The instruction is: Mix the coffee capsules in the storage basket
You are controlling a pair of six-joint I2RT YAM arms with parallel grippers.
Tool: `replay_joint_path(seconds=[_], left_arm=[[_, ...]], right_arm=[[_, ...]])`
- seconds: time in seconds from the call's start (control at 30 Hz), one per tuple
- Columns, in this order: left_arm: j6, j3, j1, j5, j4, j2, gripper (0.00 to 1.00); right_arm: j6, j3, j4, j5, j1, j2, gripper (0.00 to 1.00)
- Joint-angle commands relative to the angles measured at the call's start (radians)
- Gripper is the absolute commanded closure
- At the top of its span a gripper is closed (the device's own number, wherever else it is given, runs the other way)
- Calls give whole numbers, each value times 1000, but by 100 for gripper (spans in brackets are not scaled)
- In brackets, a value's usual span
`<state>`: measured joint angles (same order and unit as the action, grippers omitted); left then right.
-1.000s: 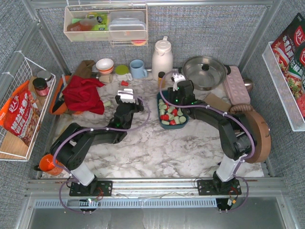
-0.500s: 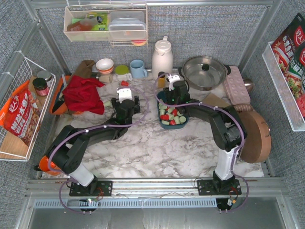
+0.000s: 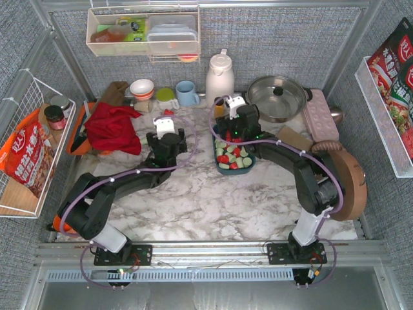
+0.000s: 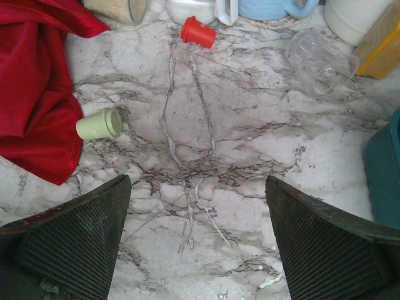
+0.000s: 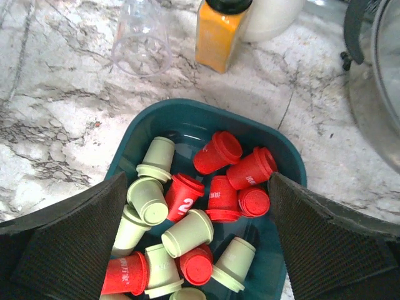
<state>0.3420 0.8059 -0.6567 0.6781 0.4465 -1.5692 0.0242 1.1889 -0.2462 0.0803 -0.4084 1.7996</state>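
The dark teal storage basket (image 5: 289, 159) (image 3: 216, 154) holds several coffee capsules, red ones (image 5: 217, 152) and pale green ones (image 5: 187, 232) lying jumbled together. My right gripper (image 5: 197, 187) (image 3: 234, 135) hangs open just above them, one finger on each side of the pile and nothing held. My left gripper (image 4: 199, 187) (image 3: 164, 128) is open over bare marble to the left of the basket. A loose green capsule (image 4: 100, 124) lies on its side at the edge of a red cloth (image 4: 31, 81). A loose red capsule (image 4: 198, 31) lies farther back.
A clear plastic cup (image 5: 140, 37) lies tipped behind the basket, next to an amber bottle (image 5: 222, 34). A blue mug (image 3: 187, 93), white jug (image 3: 219, 74) and steel pot (image 3: 277, 97) line the back. A brown round board (image 3: 348, 181) stands at the right.
My right gripper has opened wide above the basket. My left arm has moved left across the table, its jaws widening a little.
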Motion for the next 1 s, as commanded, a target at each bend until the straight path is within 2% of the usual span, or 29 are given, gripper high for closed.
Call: replay_joint_path(seconds=[0.0, 0.27, 0.4, 0.5, 0.63, 0.8, 0.97], left_arm=[[33, -4, 12, 10, -46, 25, 3], [80, 15, 63, -21, -138, 52, 1], [73, 57, 134, -97, -209, 42, 1], [62, 113, 201, -158, -286, 5, 1], [28, 219, 307, -273, -408, -66, 1], [-7, 324, 437, -434, -479, -161, 1], [-61, 474, 508, -580, -550, -287, 4]], right_arm=[[27, -15, -2, 53, -14, -70, 1], [58, -101, -30, 174, -58, -257, 1], [-74, -166, -70, 288, -56, -359, 1], [-198, -185, -5, 394, -43, -417, 1], [-277, -253, 124, 314, -36, -502, 1], [-326, -445, 20, 196, -46, -599, 1], [-346, -505, -15, 155, -61, -605, 1]])
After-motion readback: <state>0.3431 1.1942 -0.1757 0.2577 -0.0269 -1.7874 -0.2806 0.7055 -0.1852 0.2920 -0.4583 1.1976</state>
